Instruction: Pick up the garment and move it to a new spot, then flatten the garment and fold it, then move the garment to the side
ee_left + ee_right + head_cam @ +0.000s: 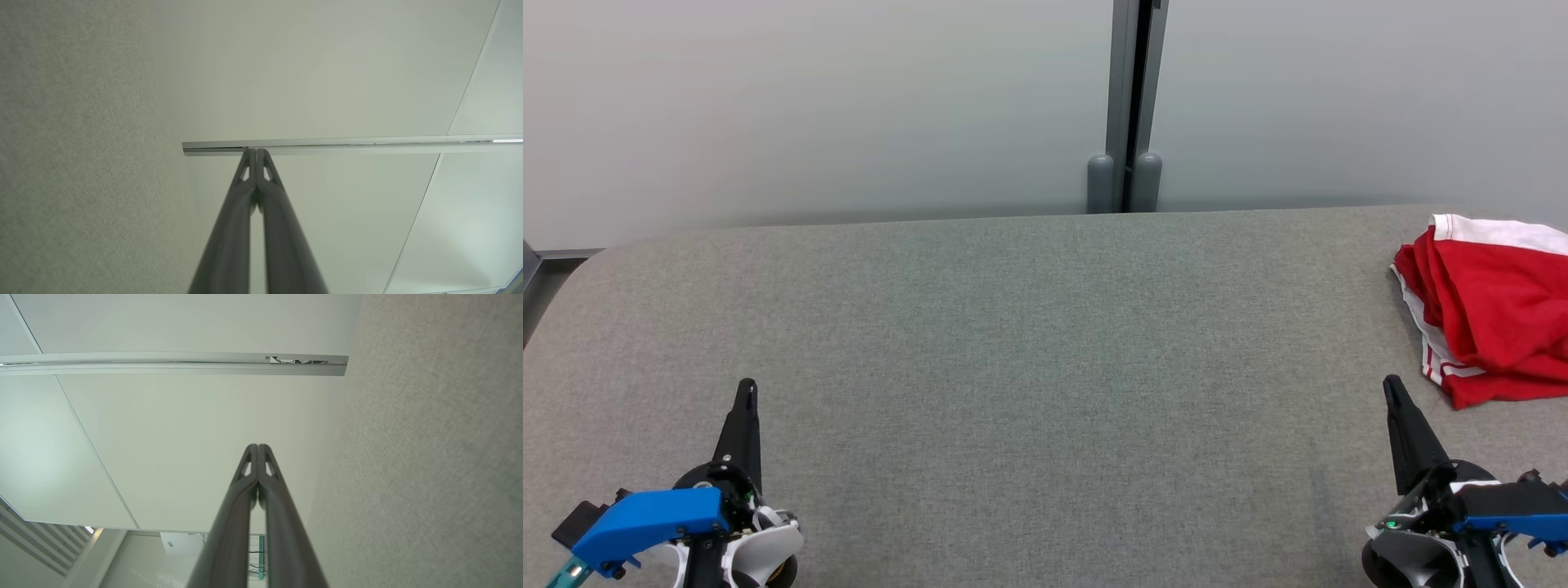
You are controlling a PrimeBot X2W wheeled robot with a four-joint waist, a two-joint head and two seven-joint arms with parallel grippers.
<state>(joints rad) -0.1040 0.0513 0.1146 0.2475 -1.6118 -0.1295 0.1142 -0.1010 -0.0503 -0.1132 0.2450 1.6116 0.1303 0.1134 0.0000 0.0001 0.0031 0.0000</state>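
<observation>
grey surface (pixel 1045 367) open, garment (pixel 1490 314) far right

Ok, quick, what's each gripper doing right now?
Left gripper: closed, fingers together, holding nothing.
Right gripper: closed, holding nothing; the red garment lies apart from it.

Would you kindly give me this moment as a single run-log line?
garment: red, heaped, right edge of grey surface | left gripper: shut, empty | right gripper: shut, empty, apart from garment
</observation>
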